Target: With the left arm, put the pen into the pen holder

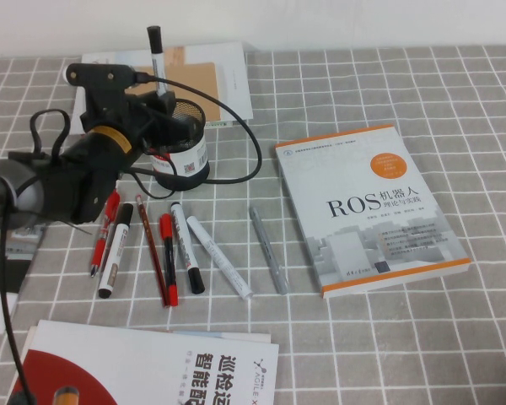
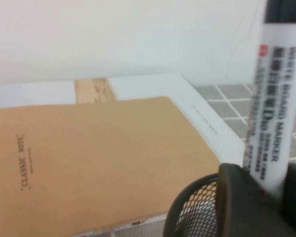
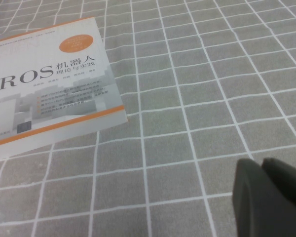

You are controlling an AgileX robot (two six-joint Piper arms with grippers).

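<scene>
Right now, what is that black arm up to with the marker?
The left end effector holds the pen upright, with its lower end at the rim of the black mesh pen holder. The pen is not yet released. Several other pens lie in a row on the checked tablecloth, beside a ROS book. The right end effector shows only in its own wrist view, over bare cloth near that book, holding nothing.

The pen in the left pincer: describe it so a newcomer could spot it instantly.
Find the black mesh pen holder at the table's far left. The left pincer is over it, gripping the pen. It alone stands upright, black cap up, while the other pens lie flat on the cloth. The right pincer is over bare cloth near the ROS book.
</scene>
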